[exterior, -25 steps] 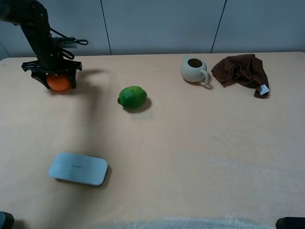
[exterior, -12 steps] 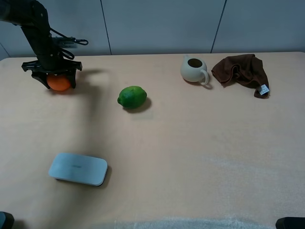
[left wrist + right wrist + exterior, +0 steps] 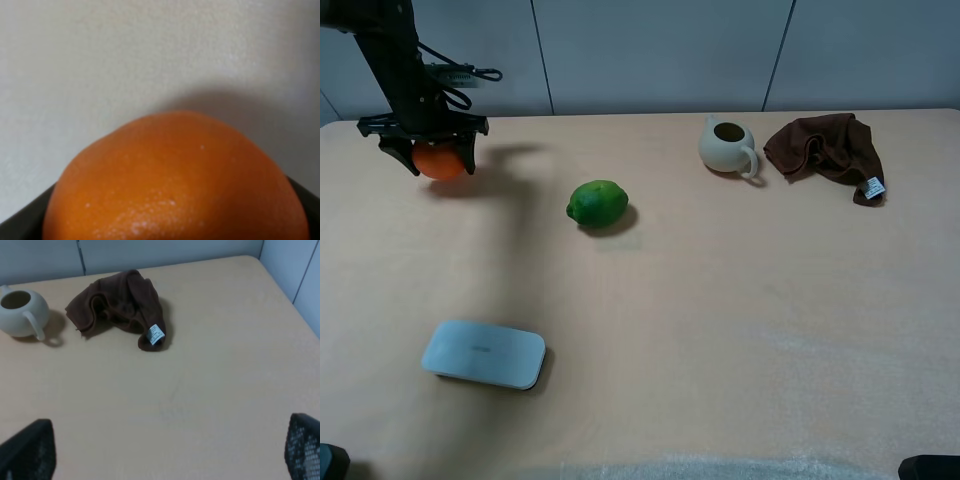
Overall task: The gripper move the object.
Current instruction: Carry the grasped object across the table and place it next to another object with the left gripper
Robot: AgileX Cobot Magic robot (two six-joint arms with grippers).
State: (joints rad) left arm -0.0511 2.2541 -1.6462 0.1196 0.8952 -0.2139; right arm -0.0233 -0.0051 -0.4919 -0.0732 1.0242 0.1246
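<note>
Spanning every view, the tan bench (image 3: pixel 720 330) carries all the loose items. Over its far-left corner stands the black left arm (image 3: pixel 392 60), cables looping from it, and the left gripper (image 3: pixel 432 150) at its end is clamped around the orange (image 3: pixel 440 163), dark fingers (image 3: pixel 470 155) splayed down either side of the fruit. The left wrist view shows the orange (image 3: pixel 175 185) filling the lower part of the picture, with its shadow on the bench beyond; whether it touches the surface cannot be told.

A crumpled brown cloth (image 3: pixel 822 150) with a small white tag lies near the far-right corner. A flat pale-grey case (image 3: pixel 483 354) sits toward the near-left corner. A cream teapot (image 3: pixel 726 145) stands upright just beside the cloth, close to the far edge, apart from it. A green lime (image 3: pixel 598 203) rests left of centre, well apart from the orange.

The right gripper (image 3: pixel 165 452) hangs spread wide and empty above the right side, its mesh-textured fingertips (image 3: pixel 30 447) at the picture's lower corners.
</note>
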